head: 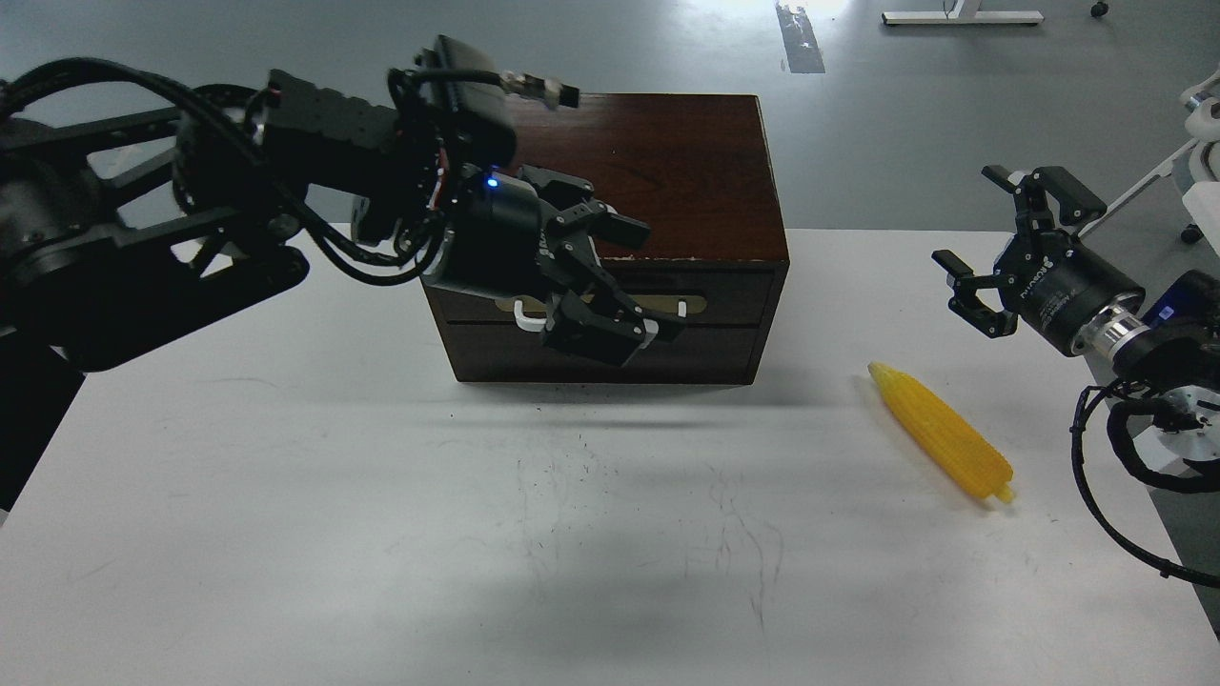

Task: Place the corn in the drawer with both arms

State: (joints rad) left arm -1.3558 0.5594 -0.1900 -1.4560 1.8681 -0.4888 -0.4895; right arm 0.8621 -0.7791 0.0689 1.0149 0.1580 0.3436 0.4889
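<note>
The dark brown box [667, 162] stands at the back middle of the white table [286, 495]. Its drawer [724, 286] is shut. My left arm reaches across the front of the box. My left gripper [624, 286] is open, over the white handle [682, 308] in the picture, and hides most of it. I cannot tell whether it touches the handle. The yellow corn [939, 433] lies on the table to the right of the box, pointed end toward the back. My right gripper [977, 224] is open and empty, above and behind the corn.
The table's right edge runs close past the corn. A white stand [1196, 143] and grey floor lie beyond the table at the right and back. Scuff marks [572, 495] mark the table's middle.
</note>
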